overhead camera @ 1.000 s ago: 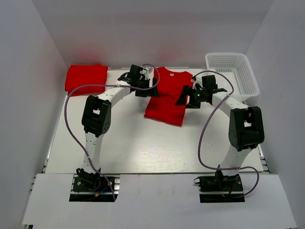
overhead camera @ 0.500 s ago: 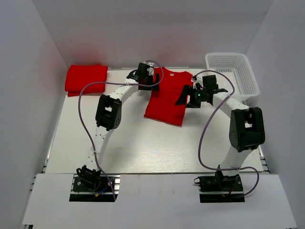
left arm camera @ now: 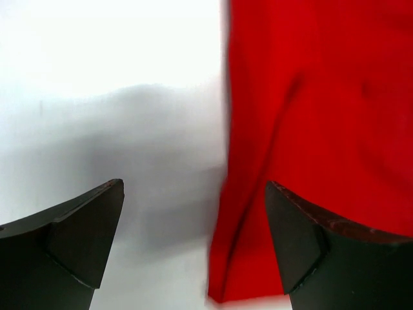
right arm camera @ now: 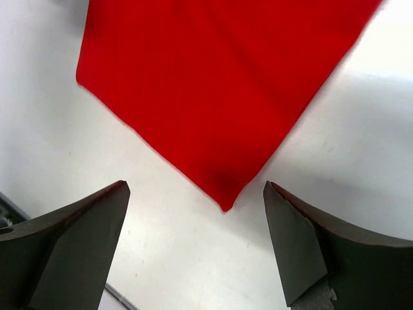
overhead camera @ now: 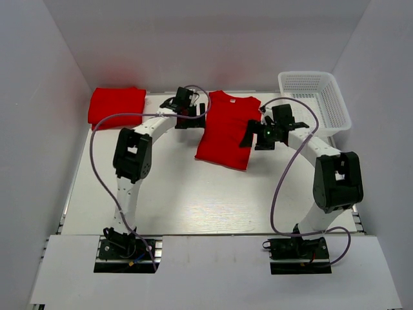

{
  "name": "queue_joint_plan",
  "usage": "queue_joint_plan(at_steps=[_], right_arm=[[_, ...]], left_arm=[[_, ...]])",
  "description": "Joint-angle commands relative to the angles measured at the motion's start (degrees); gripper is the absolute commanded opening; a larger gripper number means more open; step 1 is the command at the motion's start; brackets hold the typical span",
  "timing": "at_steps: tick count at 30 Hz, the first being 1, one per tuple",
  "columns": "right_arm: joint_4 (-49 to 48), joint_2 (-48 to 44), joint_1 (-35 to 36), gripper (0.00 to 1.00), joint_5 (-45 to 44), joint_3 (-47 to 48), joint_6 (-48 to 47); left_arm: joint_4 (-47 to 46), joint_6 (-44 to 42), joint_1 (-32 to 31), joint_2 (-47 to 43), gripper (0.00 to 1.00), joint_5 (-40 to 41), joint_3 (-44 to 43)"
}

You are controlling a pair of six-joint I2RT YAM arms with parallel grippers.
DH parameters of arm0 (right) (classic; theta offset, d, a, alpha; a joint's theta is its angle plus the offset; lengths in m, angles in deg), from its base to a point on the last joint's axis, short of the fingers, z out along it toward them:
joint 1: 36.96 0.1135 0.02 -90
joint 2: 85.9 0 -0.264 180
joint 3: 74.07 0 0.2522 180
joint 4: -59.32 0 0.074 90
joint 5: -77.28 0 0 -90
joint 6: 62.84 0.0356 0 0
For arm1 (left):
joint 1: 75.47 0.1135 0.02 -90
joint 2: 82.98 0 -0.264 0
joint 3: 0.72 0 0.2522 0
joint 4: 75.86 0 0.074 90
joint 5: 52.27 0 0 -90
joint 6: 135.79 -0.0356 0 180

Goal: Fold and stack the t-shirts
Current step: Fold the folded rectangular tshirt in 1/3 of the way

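The red t-shirt [overhead camera: 226, 132] lies flat on the worktop [overhead camera: 181, 194], already narrowed lengthwise. The left hand [left arm camera: 193, 194] and right hand [right arm camera: 195, 194], both spread wide and empty, flank its side edges, apparently poised for the next fold. A folded t-shirt [overhead camera: 116, 106] waits well to its left, likely as the base of the stack.

A plain red t-shirt [overhead camera: 226, 131] is shown at upper centre. The folded stack [overhead camera: 117, 106] at upper left is coloured the same red. The mesh-patterned basket [overhead camera: 335, 97] and table [overhead camera: 193, 194] are white.
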Motion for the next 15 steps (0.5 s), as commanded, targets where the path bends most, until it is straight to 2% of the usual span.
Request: queue_joint_plan(at_steps=[1, 4, 9, 15], right_arm=[[1.48, -4.32, 1.20, 0.90, -0.21, -3.53, 0.76], [0.34, -6.25, 1.29, 0.90, 1.62, -8.35, 2.52], [-3.00, -6.96, 1.20, 0.90, 4.35, -14.52, 4.11], [-6.87, -3.36, 1.20, 0.90, 4.97, -14.88, 3.76]], left_arm=[[-0.24, -4.16, -0.07, -13.56, 1.00, -4.50, 9.58], [-0.25, -6.80, -1.38, -17.89, 1.00, -6.08, 17.67], [-10.24, -8.04, -1.39, -25.20, 1.00, -13.55, 33.31], [-14.74, -7.43, -1.39, -20.90, 1.00, -16.46, 35.36]])
